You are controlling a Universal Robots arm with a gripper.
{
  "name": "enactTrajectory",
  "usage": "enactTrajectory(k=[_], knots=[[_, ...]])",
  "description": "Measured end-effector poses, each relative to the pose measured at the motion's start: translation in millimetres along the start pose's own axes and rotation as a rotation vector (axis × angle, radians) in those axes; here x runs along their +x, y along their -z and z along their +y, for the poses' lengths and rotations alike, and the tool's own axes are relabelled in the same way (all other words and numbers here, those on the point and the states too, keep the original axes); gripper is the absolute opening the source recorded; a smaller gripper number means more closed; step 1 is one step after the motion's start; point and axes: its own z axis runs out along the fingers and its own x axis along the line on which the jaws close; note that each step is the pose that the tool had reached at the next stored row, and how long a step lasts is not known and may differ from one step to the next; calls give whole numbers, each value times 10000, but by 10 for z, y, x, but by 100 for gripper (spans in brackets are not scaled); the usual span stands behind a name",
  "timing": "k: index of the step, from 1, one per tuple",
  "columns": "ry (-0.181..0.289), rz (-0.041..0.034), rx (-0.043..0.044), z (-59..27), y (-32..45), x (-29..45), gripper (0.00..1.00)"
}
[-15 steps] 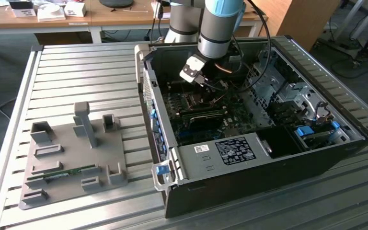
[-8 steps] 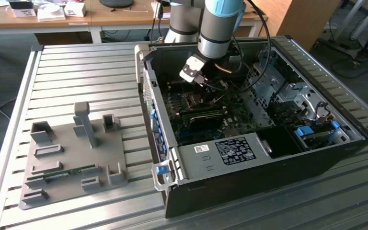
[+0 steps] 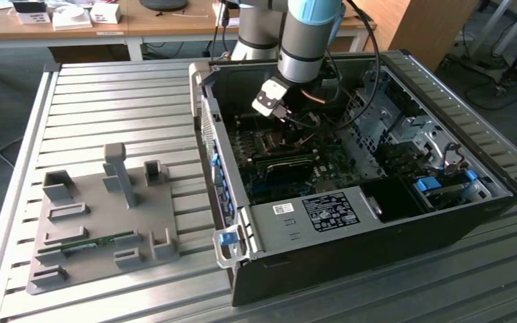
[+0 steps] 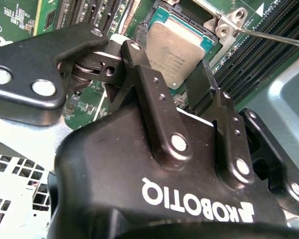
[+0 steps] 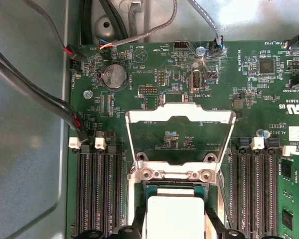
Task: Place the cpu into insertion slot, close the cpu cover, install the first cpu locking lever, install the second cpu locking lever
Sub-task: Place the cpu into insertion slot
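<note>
Inside the open computer case, my gripper reaches down to the green motherboard. The cpu, a flat square chip with a dull grey top, lies in the insertion slot. My gripper is shut on it, one black finger against each of two opposite edges. The cpu cover, a silver frame with a square window, stands swung open beyond the slot on its hinge. A thin metal locking lever sticks out beside the hinge.
Long black memory slots flank the socket on both sides. Grey cables run along the board's edge by the case wall. A grey fixture plate with blocks lies on the ribbed table at the exterior view's left.
</note>
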Motion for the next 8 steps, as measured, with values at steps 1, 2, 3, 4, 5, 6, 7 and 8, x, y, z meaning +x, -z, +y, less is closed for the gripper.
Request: enactTrajectory(k=[1, 2, 3, 4, 5, 6, 7, 8], knots=[[-1, -1, 1, 0, -3, 0, 54], [-1, -1, 2, 0, -5, 0, 54], [-2, 0, 2, 0, -7, 0, 54], [-2, 1, 2, 0, -9, 0, 54], [-2, 2, 1, 0, -10, 0, 54], [-2, 2, 1, 0, -11, 0, 54], [-2, 4, 0, 0, -11, 0, 54], [-2, 4, 0, 0, -12, 0, 54]])
